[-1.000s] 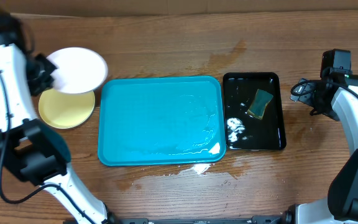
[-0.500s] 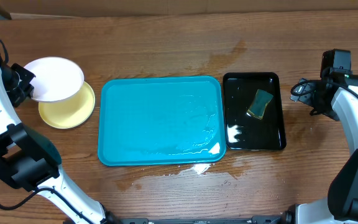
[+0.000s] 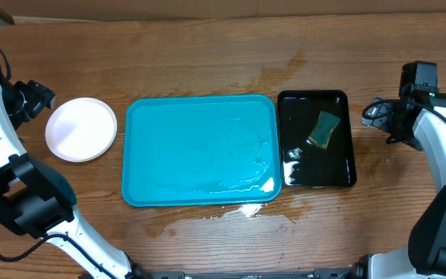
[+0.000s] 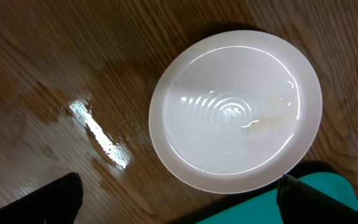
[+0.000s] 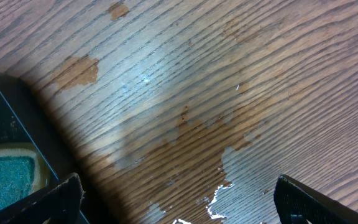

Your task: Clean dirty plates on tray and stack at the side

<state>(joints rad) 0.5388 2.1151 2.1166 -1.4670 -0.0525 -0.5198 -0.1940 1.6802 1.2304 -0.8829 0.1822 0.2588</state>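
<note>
Though beside the white plate point(image 3: 81, 129), left jaws wide, empty; right jaws likewise.

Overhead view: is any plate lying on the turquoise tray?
No, the tray carries only a wet sheen; the white plate lies off it, to its left.

Overhead looks straight down on the whole table point(image 3: 207, 54). Left wrist camera peers close down at the plate point(image 4: 235, 112), right wrist at wood beside the black tray point(image 5: 5, 118); overhead shares both.
</note>
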